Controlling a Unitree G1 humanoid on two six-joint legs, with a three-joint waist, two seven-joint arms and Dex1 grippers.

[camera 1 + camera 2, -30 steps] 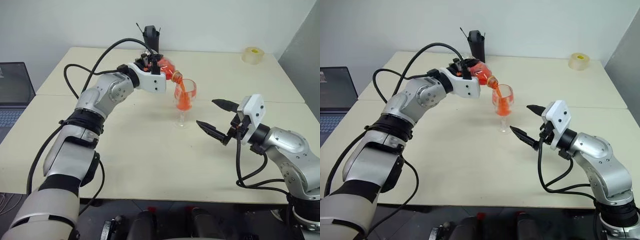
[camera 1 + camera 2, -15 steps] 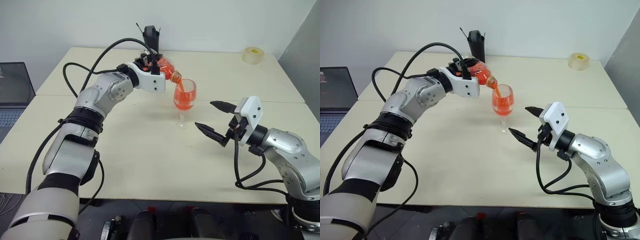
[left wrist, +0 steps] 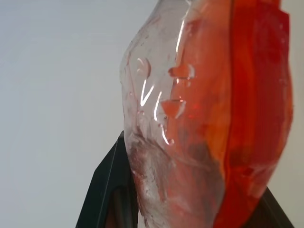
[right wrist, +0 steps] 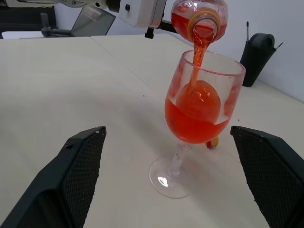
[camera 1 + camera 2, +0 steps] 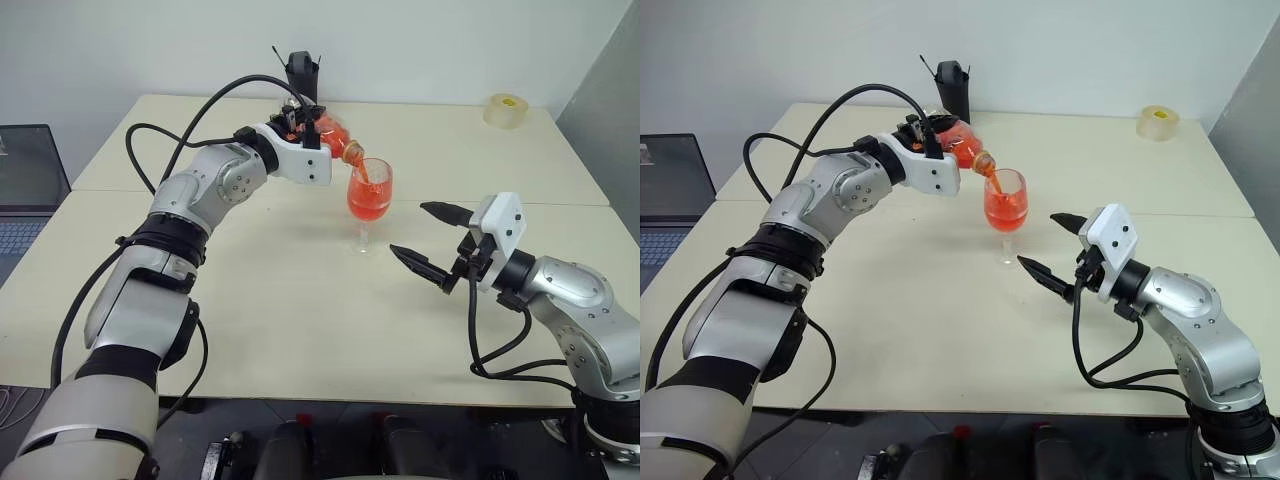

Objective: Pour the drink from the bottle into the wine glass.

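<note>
From my station I see the left gripper (image 5: 940,135) clamped around the bottle (image 5: 958,146), which it holds tipped over above the table (image 5: 940,330), neck pointing down toward the wine glass (image 5: 1006,215). In the left wrist view the bottle's (image 3: 199,118) ribbed body sits pinched between the two black fingers (image 3: 107,190), with red liquid pooled along one side of it. The bottle's mouth hangs just over the rim of the glass, and a thin stream of the drink (image 4: 197,52) runs from the mouth into the bowl. The wine glass stands upright on its foot near the middle of the table, its bowl roughly half full of red drink (image 4: 194,116), with red smears up the inner wall. A small yellow-orange cap (image 4: 212,142) lies on the table just behind the foot of the glass. My right gripper (image 5: 1055,243) hovers beside the glass on the right, close to it but apart, its two black fingers spread wide and holding nothing; in the right wrist view the glass stands between those fingers (image 4: 78,175) but further out, untouched. At the far edge of the table a tall black cup (image 5: 953,90) stands behind the left hand, and a tape roll (image 5: 1158,122) lies toward the far right corner, well away from the pouring. A laptop (image 5: 675,195) sits off the left side of the table
</note>
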